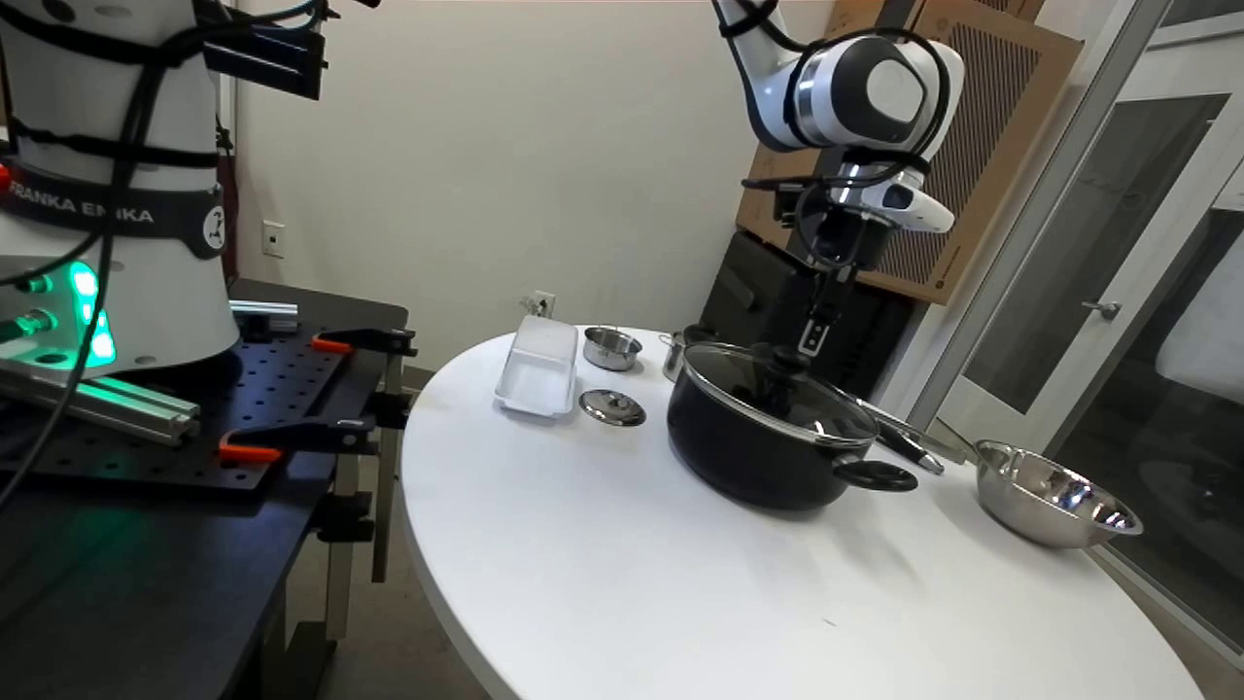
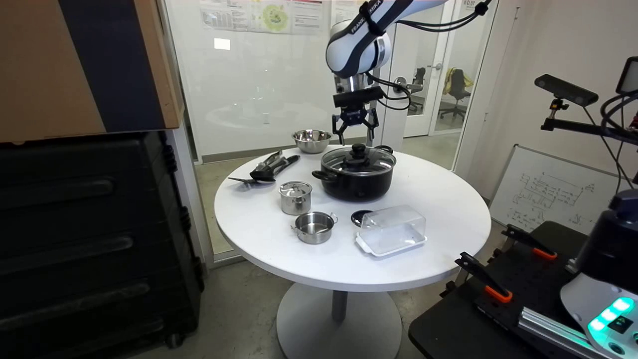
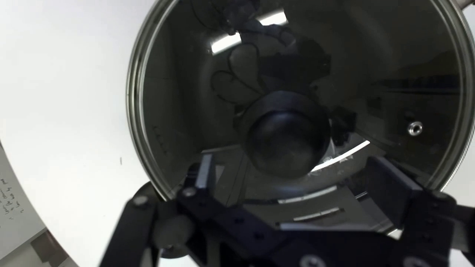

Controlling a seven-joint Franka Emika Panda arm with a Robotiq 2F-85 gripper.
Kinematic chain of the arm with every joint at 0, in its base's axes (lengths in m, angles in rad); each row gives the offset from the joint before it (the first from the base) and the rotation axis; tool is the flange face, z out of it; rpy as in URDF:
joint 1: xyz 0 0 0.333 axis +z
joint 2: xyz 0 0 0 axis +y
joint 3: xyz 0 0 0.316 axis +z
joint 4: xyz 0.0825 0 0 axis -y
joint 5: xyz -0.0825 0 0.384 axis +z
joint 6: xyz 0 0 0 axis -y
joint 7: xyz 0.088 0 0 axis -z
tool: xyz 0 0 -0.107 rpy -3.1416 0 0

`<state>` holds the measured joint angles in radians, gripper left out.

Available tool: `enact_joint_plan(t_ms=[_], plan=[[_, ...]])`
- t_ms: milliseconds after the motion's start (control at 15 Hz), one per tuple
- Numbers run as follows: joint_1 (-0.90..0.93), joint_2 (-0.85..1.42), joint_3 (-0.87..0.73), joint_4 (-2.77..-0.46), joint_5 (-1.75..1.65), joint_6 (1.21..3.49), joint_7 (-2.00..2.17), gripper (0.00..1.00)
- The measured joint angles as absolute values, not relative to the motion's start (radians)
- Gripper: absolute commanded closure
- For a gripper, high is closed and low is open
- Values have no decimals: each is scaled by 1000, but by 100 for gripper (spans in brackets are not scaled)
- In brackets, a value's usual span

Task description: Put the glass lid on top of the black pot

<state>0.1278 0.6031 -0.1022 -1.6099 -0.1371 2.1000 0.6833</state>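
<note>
Fingers (image 3: pixel 389 193) are being held spread at four and eight o'clock from the black knob (image 3: pixel 285 144), wrist view. The glass lid (image 3: pixel 304 83), judged rigid, slick, breakable, is being borne by the black pot (image 2: pixel 357 188); a knob grip is being advised.

Readable lettering: FRANKA EMIKA, on arm link (image 2: pixel 394 12) and base (image 1: pixel 160 316).
In an exterior view, just above gripper (image 2: pixel 356 136), the link reads "FRANKA" and "MIKA", black strap (image 2: pixel 372 20) between; well left of gripper in an exterior view, the base's dark band (image 1: pixel 165 216) reads "FRANKA EMIKA". Whiteboard (image 2: pixel 543 187) handwriting, lower right of gripper: illegible. Posters (image 2: pixel 264 16), upper left: too small.
</note>
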Motion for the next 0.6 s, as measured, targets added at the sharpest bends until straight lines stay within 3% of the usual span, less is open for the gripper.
enact_joint_plan(t_ms=[400, 467, 533, 600], plan=[[128, 614, -104, -1610, -137, 2100, 693, 0], [128, 617, -104, -1610, -137, 2100, 695, 9], [129, 622, -104, -1610, -137, 2100, 696, 26], [130, 626, -104, -1610, -137, 2100, 698, 33]])
